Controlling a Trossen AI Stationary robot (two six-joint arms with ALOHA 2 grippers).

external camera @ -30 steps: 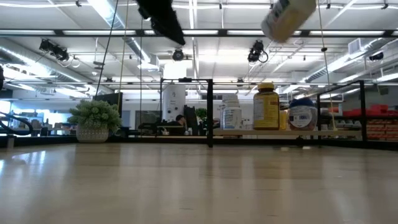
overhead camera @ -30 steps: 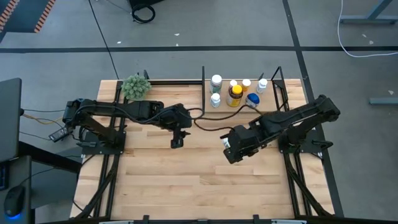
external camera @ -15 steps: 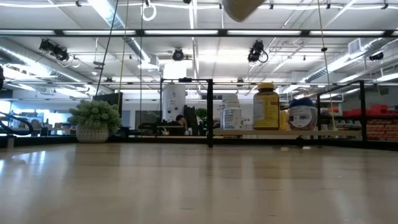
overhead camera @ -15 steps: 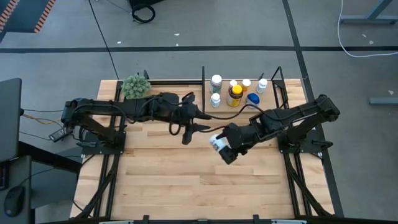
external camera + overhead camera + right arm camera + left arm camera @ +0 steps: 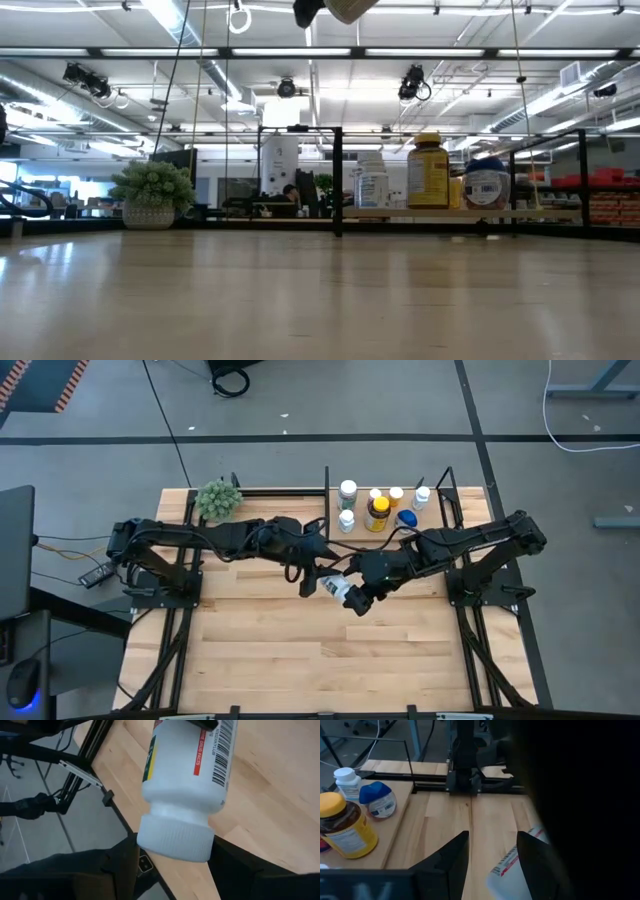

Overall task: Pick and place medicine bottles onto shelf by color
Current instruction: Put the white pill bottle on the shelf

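Observation:
My right gripper (image 5: 356, 598) is shut on a white bottle (image 5: 335, 588) with a white cap and a red-and-yellow label, held high over the middle of the table; in the low view the bottle (image 5: 350, 8) shows at the top edge. My left gripper (image 5: 312, 578) is open right beside it, and in the left wrist view its fingers (image 5: 451, 862) stand on either side of the bottle's free end (image 5: 512, 870). The shelf (image 5: 388, 530) stands at the table's far edge with several bottles upright on it, among them an amber one with a yellow lid (image 5: 377, 511) and a blue-lidded one (image 5: 406, 518). My right gripper holds the bottle at its cap end (image 5: 175, 837), the ribbed cap lying between the two fingers (image 5: 120, 865). The body reaches out past the fingertips toward the table's left. The bottle is lifted well clear of the table and lies roughly level. My left gripper: I cannot tell whether its fingers touch the bottle.
A green fuzzy plant ball (image 5: 218, 500) in a pot stands at the far left of the table. Black shelf posts (image 5: 327, 488) rise beside the bottles. The near half of the plank table (image 5: 320, 660) lies in front of both arms.
My right gripper has carried the white bottle toward the table's left. My left gripper has moved toward the table's right and turned toward the bottle, ending right beside it.

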